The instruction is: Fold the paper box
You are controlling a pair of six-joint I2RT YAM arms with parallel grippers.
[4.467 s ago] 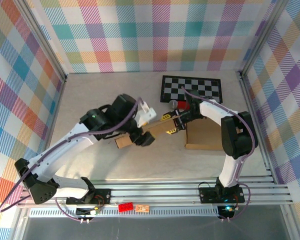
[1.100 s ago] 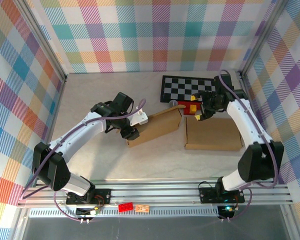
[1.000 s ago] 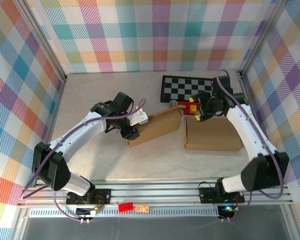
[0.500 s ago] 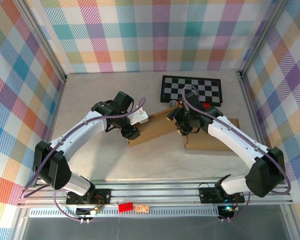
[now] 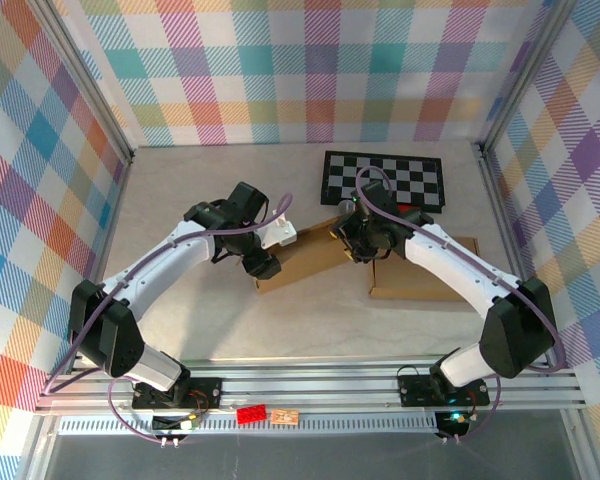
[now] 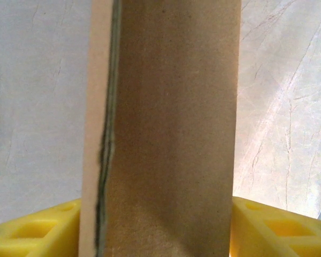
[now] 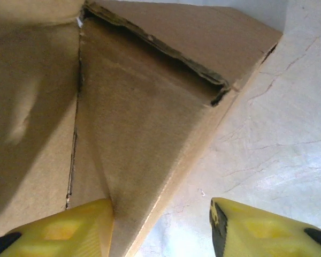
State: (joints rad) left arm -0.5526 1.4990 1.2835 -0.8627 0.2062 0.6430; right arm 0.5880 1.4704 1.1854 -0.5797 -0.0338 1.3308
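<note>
A brown cardboard box (image 5: 305, 258) lies midway on the pale marbled worktop (image 5: 180, 200). The left jaws pinch its left end — the right jaws stand spread at its right end, one yellow finger (image 7: 59, 227) touching the cardboard.

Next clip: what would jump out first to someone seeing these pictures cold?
The brown paper box lies in the middle, with the left gripper clamped on its left end and the right gripper open around its right corner. Behind it sits a black-and-white checkerboard mat, and bright plaid walls surround everything.
</note>
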